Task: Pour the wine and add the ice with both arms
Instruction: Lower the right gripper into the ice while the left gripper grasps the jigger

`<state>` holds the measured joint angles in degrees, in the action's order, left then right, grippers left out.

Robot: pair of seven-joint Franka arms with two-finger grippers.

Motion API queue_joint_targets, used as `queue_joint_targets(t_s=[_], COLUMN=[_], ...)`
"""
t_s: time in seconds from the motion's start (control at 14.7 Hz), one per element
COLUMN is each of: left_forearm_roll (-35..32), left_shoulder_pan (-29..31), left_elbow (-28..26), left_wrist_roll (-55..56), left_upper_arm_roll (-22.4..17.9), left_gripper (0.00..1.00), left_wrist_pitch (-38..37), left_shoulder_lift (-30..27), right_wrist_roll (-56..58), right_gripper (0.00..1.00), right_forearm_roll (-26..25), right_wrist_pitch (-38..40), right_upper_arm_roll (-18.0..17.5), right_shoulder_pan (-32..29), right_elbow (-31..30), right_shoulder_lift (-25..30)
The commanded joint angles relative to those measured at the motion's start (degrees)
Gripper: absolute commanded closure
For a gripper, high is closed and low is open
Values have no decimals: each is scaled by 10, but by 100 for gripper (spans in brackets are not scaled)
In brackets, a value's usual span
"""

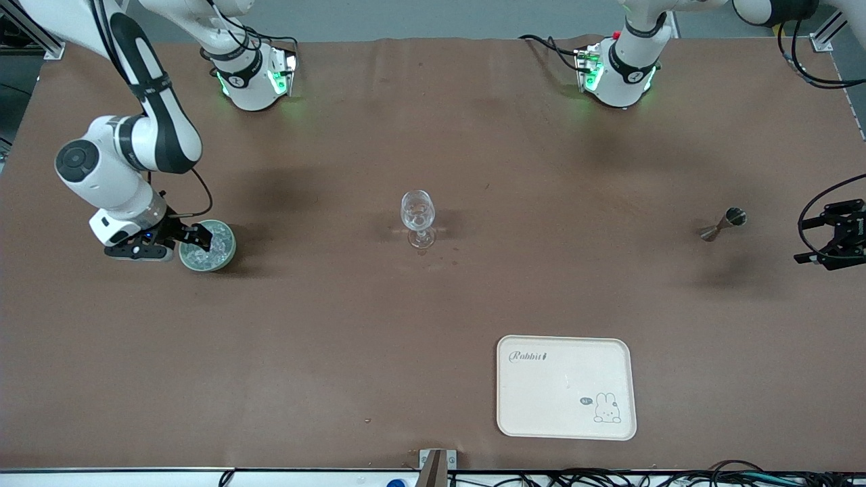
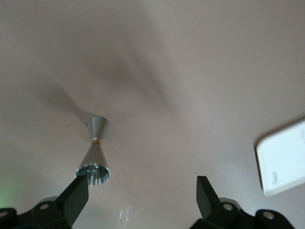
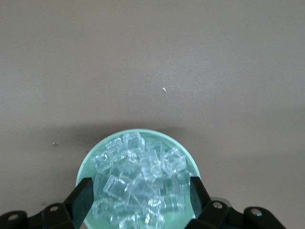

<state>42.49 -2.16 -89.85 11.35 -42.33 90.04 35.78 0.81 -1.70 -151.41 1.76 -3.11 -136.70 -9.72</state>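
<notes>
Black fingers of right gripper spread astride pale green round bowl heaped with clear glassy ice cubes, rim not yet clamped, likely poised to lift. Seen from front and left wrist: left gripper released, waiting near silver double-cone jigger. Clear stemmed wine glass midtable.

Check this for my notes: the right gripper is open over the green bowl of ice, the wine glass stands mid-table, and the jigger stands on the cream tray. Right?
Not quite. In the front view the jigger stands on the bare table toward the left arm's end, well apart from the cream tray. The rest holds: right gripper open over the ice in the green bowl, wine glass mid-table.
</notes>
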Motion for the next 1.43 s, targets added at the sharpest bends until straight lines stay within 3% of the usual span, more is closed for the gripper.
queue_joint_targets(t_s=[0.0, 0.2, 0.82, 1.02, 1.36], left_forearm_roll=[26, 30, 92, 131, 184], left_shoulder_pan=[15, 22, 80, 81, 96], left_elbow=[16, 16, 3, -2, -5], left_wrist_roll=[23, 24, 14, 15, 13], left_upper_arm_roll=[-9, -10, -7, -6, -5], left_gripper=[0, 0, 0, 1, 2], left_wrist_pitch=[-31, -49, -126, -154, -188], left_shoulder_lift=[46, 85, 171, 192, 210], right_wrist_roll=[4, 3, 2, 2, 0], right_gripper=[29, 36, 36, 43, 67], right_forearm_roll=[-6, -6, -6, -6, -5], right_wrist_pitch=[-30, -30, -17, -18, -17], right_upper_arm_roll=[1, 0, -1, -2, -3], right_shoulder_pan=[-1, 0, 3, 4, 4], right_elbow=[-22, -31, -50, -48, -47], right_shoulder_lift=[-3, -8, -5, -9, -11])
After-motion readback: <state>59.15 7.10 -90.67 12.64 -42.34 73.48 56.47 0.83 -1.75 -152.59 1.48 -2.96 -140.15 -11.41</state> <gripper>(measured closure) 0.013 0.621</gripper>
